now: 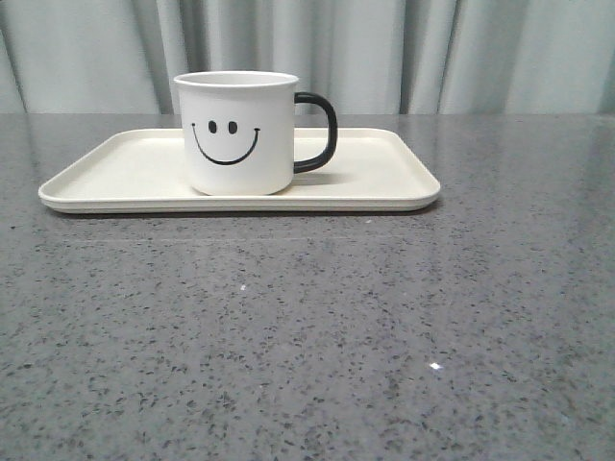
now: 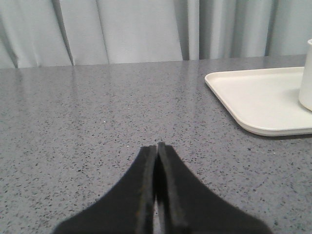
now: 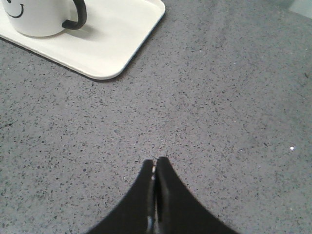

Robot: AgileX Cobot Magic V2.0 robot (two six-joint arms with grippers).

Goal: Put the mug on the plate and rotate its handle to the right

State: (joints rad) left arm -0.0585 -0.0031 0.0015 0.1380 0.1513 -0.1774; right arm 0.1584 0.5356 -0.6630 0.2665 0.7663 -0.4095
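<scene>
The mug (image 1: 238, 133) stands upright on the plate (image 1: 384, 178), a little left of the plate's middle in the front view, its base flat on the plate's floor. Its smiley face (image 1: 225, 140) looks toward the front camera, and the handle (image 1: 320, 132) sticks out to the right, side-on so that the loop shows open. The plate lies flat on the surface (image 1: 307, 327), its long side running left to right, near the far edge where a pale curtain (image 1: 461, 53) hangs behind.

Neither arm shows in the front view. In the left wrist view the left tool (image 2: 157, 146) has its two black fingers pressed together at the tips, holding nothing, above bare surface; the plate's near corner (image 2: 253, 97) lies well apart from it, and only a sliver of the mug's wall (image 2: 307, 73) shows at the picture's edge. In the right wrist view the right tool (image 3: 156, 161) is likewise closed and empty, fingers meeting along their length, over the grey speckled surface. The plate's rounded corner (image 3: 107, 53) and the mug with its handle (image 3: 78, 17) lie well away from it. Whether either tool touches the surface or hangs just above it cannot quite be told from these angles.
</scene>
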